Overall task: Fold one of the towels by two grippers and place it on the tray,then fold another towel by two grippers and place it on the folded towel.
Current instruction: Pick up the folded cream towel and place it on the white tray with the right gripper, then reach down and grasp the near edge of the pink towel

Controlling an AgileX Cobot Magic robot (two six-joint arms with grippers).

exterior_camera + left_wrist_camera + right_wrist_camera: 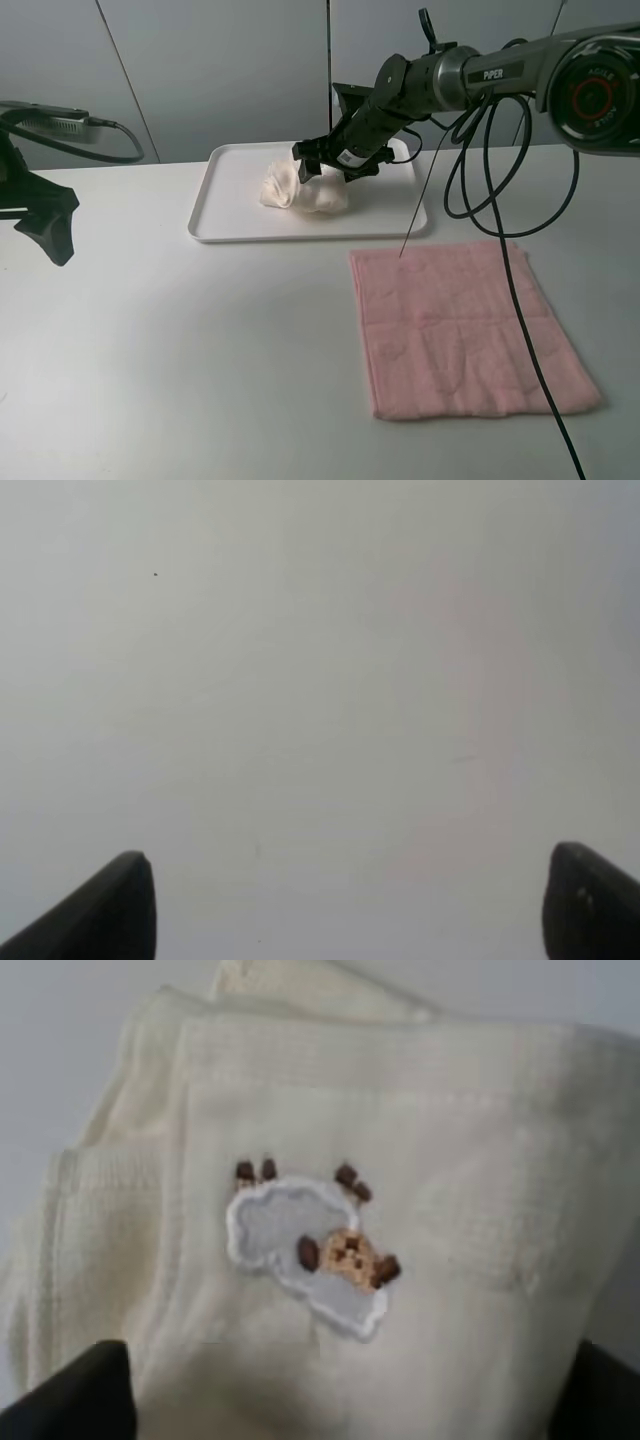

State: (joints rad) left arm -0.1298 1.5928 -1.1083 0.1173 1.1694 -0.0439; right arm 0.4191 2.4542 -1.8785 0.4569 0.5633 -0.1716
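A cream towel (285, 185) lies bunched and folded on the white tray (215, 215) at the back of the table. My right gripper (325, 165) hangs right over it, fingers apart on either side. In the right wrist view the towel (400, 1110) fills the frame and shows an embroidered sheep (310, 1255), with the right gripper (340, 1400) open around it. A pink towel (465, 325) lies flat and unfolded at the front right. My left gripper (55, 235) is far off at the left edge. In the left wrist view it (345, 910) is open over bare table.
Black cables (500, 190) hang from the right arm over the far edge of the pink towel. A thin black wire (415, 215) slants down to the towel's far left corner. The white table (200, 350) reaches to the front and left.
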